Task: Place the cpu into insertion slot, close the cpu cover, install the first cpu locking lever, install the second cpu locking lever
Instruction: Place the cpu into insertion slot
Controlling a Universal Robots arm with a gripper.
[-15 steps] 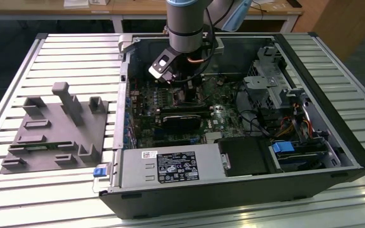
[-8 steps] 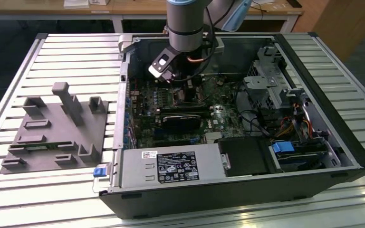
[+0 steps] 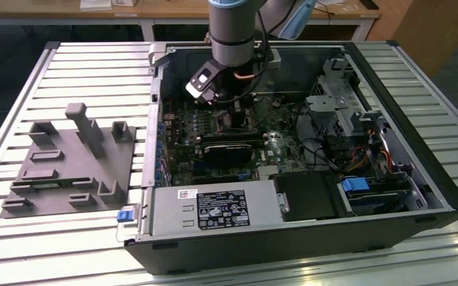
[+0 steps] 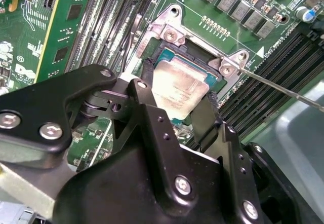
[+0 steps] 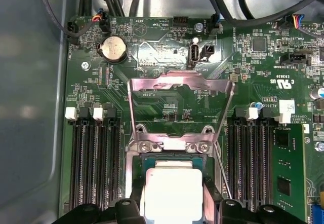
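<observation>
Cpu (image 5: pixel 172 191) lies over the insertion slot (image 5: pixel 152 146), mid-motherboard (image 5: pixel 167 57) between the memory slots (image 5: pixel 93 163), with the jaws clamped on two of its opposite edges. Beyond the slot the cpu cover (image 5: pixel 179 82) stands raised open, and one locking lever (image 4: pixel 283 89) juts free.

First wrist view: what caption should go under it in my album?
Gripper holding the cpu at the insertion slot, cpu cover raised open.

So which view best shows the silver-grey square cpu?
Second wrist view: the silver-grey square cpu sits in the gripper, most of its top showing. First wrist view cuts part off; in the exterior view the arm blocks it.
</observation>
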